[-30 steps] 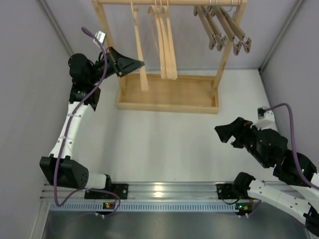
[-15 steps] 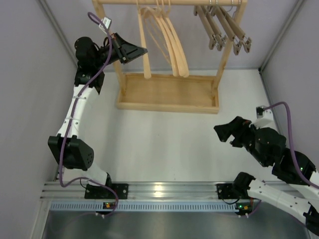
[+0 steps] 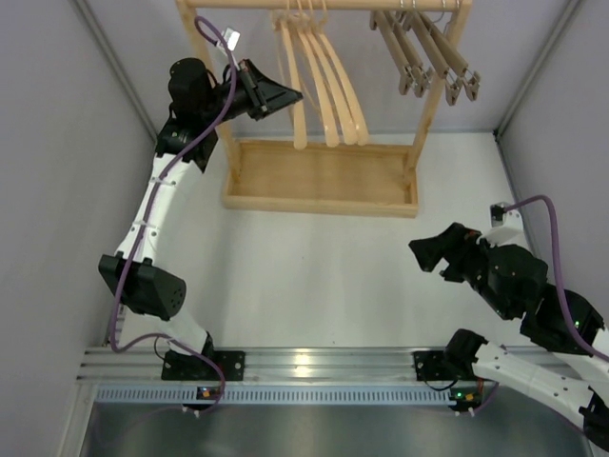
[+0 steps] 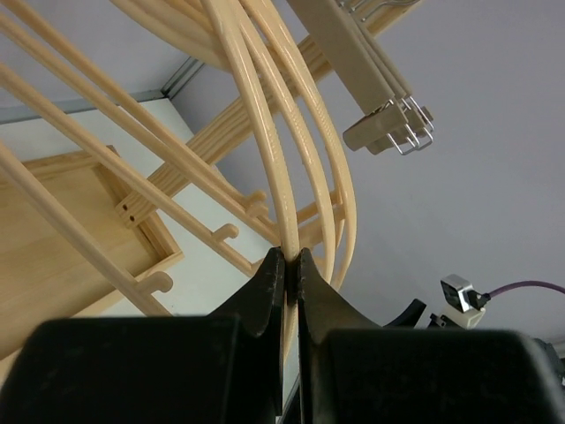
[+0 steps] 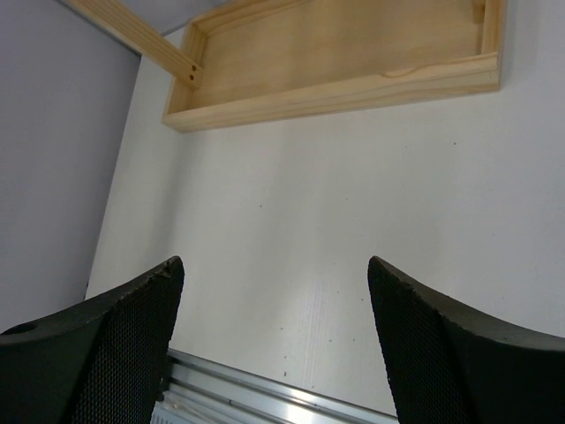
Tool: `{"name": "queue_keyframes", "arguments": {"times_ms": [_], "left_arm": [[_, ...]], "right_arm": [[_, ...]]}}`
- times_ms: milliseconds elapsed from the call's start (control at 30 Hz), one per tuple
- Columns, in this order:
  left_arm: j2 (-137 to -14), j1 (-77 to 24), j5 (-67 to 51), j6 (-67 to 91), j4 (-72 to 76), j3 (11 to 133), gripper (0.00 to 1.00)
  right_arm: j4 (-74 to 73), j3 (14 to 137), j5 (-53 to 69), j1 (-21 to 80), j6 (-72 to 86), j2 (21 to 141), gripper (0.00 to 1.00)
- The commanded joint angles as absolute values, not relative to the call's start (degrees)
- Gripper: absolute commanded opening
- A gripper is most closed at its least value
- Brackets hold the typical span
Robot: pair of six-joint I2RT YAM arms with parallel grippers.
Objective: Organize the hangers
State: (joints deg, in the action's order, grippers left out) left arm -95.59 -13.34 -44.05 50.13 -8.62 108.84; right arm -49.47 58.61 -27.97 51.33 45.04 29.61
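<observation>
A white table (image 3: 314, 286) is enclosed by plain grey walls (image 3: 57, 143). A tall pale wooden rack frame with a tray base (image 3: 319, 204) stands at the table's far side.

Overhead view: the pale curved wooden coat hangers (image 3: 329, 88) hang in a bunch from the middle of the rack's top rail. The straight brown-grey wooden clamp bars (image 3: 424, 55) hang at the rail's right end. The two groups are apart. Each hanger's long axis runs from the rail down toward the tray. The pale arms fan out to the right, and the clamp bars slant down to the right.

The left gripper (image 3: 291, 96) is raised beside the rack's left post, with its tip at the leftmost pale hanger (image 3: 297, 109). This view does not show the finger gap.

Left wrist view: the left gripper (image 4: 289, 261) has its fingers pressed together on the leftmost pale hanger (image 4: 265, 132), low on its arm. The arm rises straight out of the fingers toward the rail. The other pale arms curve just to its right. The clamp bars (image 4: 349, 53) show their metal clips at upper right.

The right gripper (image 3: 424, 250) hovers over bare table at the near right, well apart from the rack. Right wrist view: the right gripper (image 5: 274, 265) has its fingers spread wide with nothing between them. The tray's near wall is ahead of it.
</observation>
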Motion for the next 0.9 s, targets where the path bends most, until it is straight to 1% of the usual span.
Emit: {"name": "queue_keyframes", "arguments": {"times_ms": [0, 500, 600, 767, 833, 867], "left_arm": [[-96.24, -13.71, -40.08, 46.84, -10.46, 111.45, 0.0], [-95.45, -13.71, -37.97, 46.41, -10.9, 108.99, 0.0], [-94.58, -13.71, -37.62, 46.06, -10.9, 107.84, 0.06], [-92.82, -13.71, -36.92, 45.44, -10.99, 105.82, 0.22], [-91.85, -13.71, -36.74, 45.09, -10.9, 104.77, 0.26], [-91.5, -13.71, -36.56, 44.91, -10.9, 104.5, 0.3]], "right_arm": [[-50.01, 59.59, -28.56, 51.86, 44.3, 28.74, 0.82], [-50.19, 59.41, -28.48, 51.94, 44.38, 28.48, 0.82], [-50.19, 59.24, -28.48, 51.86, 44.38, 28.13, 0.82], [-50.27, 59.24, -28.39, 51.86, 44.3, 28.04, 0.82], [-50.19, 59.24, -28.3, 51.86, 44.3, 28.12, 0.82], [-50.19, 59.24, -28.3, 51.86, 44.3, 28.04, 0.82]]}}
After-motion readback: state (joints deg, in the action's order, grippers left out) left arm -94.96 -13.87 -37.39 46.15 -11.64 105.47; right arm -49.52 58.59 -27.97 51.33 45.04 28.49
